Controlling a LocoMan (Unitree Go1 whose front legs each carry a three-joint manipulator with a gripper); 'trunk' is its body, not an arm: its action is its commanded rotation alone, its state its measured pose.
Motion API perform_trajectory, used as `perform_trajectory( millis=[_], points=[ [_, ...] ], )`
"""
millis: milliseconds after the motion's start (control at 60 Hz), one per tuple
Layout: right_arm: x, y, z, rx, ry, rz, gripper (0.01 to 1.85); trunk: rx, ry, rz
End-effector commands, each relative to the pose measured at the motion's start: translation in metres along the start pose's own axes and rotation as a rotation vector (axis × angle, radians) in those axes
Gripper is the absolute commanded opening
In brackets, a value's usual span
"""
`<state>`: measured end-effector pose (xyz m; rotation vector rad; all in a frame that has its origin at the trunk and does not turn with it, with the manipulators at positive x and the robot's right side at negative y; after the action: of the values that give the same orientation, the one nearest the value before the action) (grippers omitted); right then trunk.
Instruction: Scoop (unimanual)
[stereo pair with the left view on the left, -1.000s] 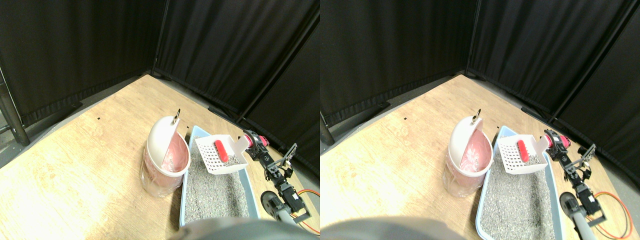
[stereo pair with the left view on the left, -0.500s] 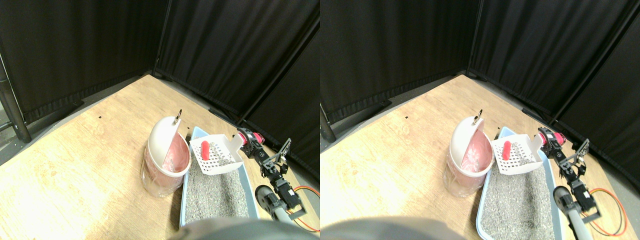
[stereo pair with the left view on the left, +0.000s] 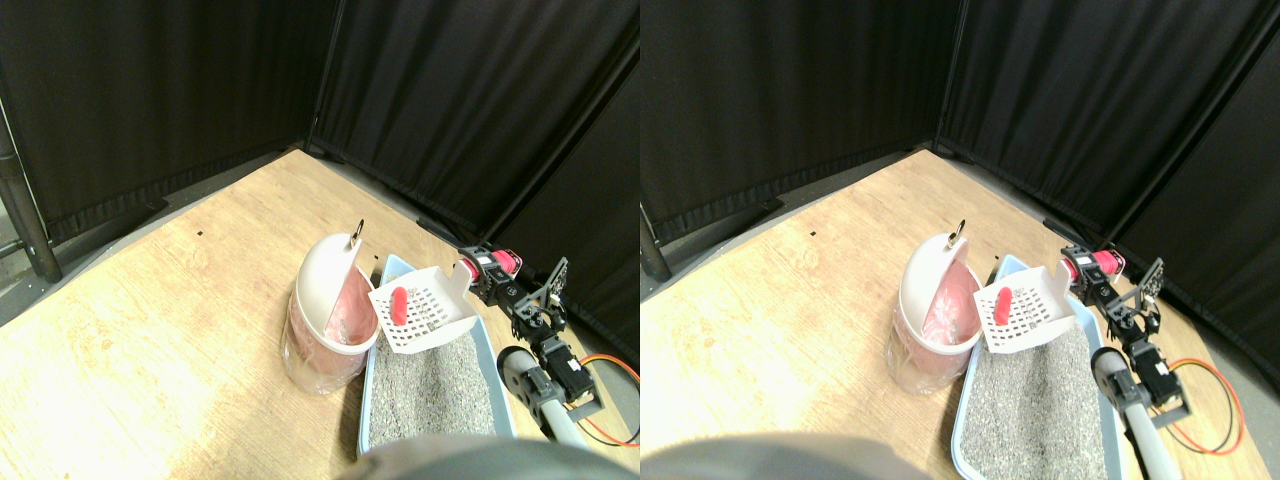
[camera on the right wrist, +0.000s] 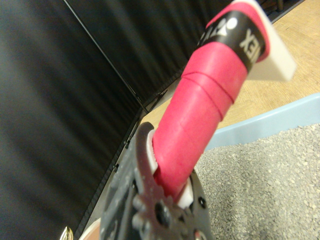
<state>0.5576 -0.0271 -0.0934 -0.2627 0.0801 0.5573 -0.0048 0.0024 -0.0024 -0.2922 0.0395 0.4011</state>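
Right gripper (stereo pair with the left view on the left: 484, 275) clamping scoop (stereo pair with the left view on the left: 420, 310) handle, tilted beside bin (stereo pair with the left view on the left: 325, 300)

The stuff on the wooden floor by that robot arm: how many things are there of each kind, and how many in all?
Bins: 1, the pink swing-lid bin
Trays: 1, the blue litter tray filled with grey litter
Scoops: 1, the white slotted scoop, held by the right gripper on its pink-wrapped handle
Small red pieces: 1, the red piece lying in the scoop
Total: 4

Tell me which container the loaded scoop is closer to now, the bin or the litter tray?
The pink swing-lid bin: the scoop holding the red piece hangs at its rim, lifted clear of the blue litter tray.
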Motion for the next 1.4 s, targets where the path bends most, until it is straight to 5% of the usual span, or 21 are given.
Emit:
perform_trajectory(
  millis=[17, 467, 617, 1000, 1117, 1400],
  points=[
    [0.002, 0.003, 0.014, -0.019, -0.082, -0.001, 0.05, -0.001, 0.004, 0.053],
    [0.004, -0.003, 0.029, -0.087, -0.075, -0.022, 0.05, -0.012, 0.001, 0.065],
    [0.009, -0.004, 0.032, -0.113, -0.159, 0.036, 0.05, -0.016, -0.002, 0.066],
    [0.01, 0.011, 0.038, -0.174, -0.109, 0.002, 0.05, -0.028, 0.004, 0.074],
    [0.012, 0.014, 0.034, -0.201, -0.121, 0.007, 0.38, -0.031, 0.001, 0.077],
    [0.016, 0.014, 0.04, -0.275, -0.104, -0.009, 0.18, -0.038, -0.006, 0.079]
  ],
)
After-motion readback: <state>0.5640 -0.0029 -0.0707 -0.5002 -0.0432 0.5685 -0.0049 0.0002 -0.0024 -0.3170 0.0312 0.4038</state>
